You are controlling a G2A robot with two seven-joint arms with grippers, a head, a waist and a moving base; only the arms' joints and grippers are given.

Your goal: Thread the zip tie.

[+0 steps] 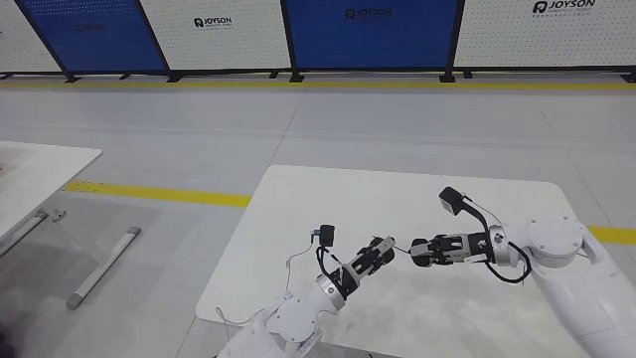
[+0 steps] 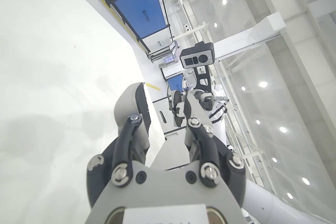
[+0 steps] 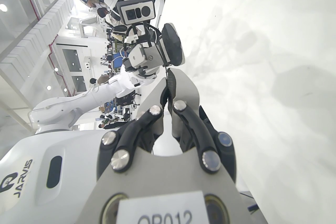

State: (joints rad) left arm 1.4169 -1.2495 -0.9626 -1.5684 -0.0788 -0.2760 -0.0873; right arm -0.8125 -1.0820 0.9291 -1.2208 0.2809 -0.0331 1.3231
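Setting: white bench (image 1: 298, 209) on a grey hall floor, pegboard panels (image 1: 373, 10) behind.
Task thing: zip tie (image 1: 402, 249), a thin strand in the air above the bench's middle, between the two arms' tips.
Right jaws: pressed together, apparently pinching the tie so it points at the other arm.
Left jaws: spread apart above the bench's middle, facing the tie, probably to receive its free end.

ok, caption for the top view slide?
Left gripper, open, faces right gripper pinching a thin zip tie, tip to tip above the white table.
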